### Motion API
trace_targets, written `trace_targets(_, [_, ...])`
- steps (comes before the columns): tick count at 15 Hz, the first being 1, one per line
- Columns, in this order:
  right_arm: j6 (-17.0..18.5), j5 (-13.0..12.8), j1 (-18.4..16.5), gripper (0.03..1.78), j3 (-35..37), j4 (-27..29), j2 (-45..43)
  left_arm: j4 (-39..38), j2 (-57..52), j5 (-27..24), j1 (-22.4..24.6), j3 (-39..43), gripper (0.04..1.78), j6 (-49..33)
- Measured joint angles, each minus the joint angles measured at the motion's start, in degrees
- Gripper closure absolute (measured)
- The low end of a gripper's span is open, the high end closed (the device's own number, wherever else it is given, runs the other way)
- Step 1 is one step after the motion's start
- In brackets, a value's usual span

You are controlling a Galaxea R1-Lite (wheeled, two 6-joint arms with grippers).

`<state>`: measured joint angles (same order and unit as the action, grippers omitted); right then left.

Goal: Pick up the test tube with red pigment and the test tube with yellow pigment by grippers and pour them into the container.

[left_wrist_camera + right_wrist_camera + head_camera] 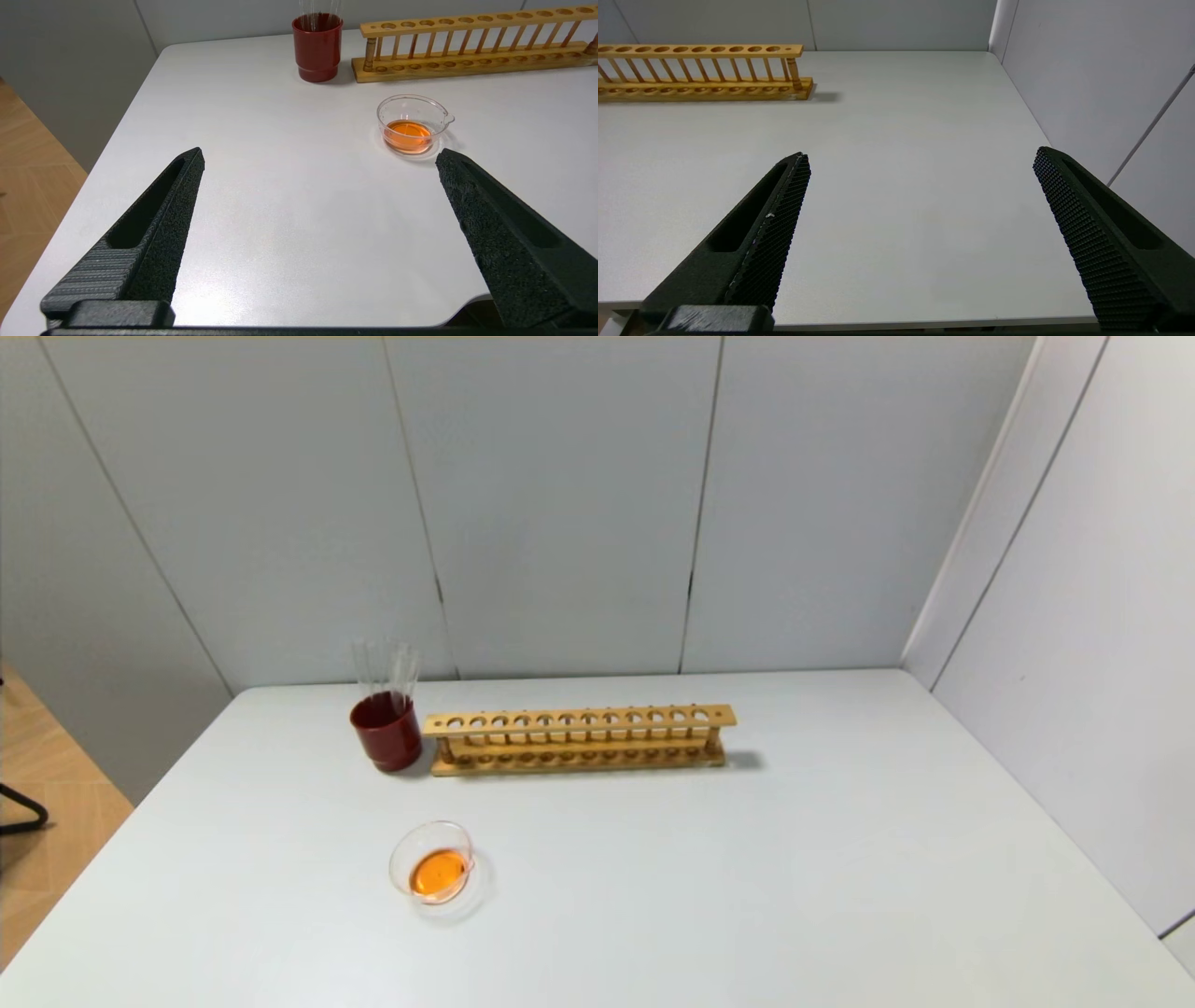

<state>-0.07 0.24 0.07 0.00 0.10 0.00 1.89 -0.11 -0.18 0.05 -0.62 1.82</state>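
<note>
The container [435, 865] is a small clear glass dish on the white table, left of centre, holding orange liquid; it also shows in the left wrist view [411, 125]. No tube with red or yellow pigment shows. Clear colourless tubes [385, 667] stand in a dark red cup [386, 732]. My left gripper [320, 156] is open and empty, near the table's front left edge, short of the container. My right gripper [922, 156] is open and empty above the table's front right edge. Neither gripper shows in the head view.
An empty wooden tube rack [579, 737] stands behind the container, right of the dark red cup [317, 46]; its end shows in the right wrist view [700, 70]. Grey wall panels stand close behind and to the right [1074, 616].
</note>
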Motion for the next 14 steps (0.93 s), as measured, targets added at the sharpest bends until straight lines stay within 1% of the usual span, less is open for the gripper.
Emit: trace_targets(14, [0.1,0.0,0.0,0.06,0.0,0.0,0.0,0.3,0.0,0.1,0.0,-0.2,0.07,-0.2])
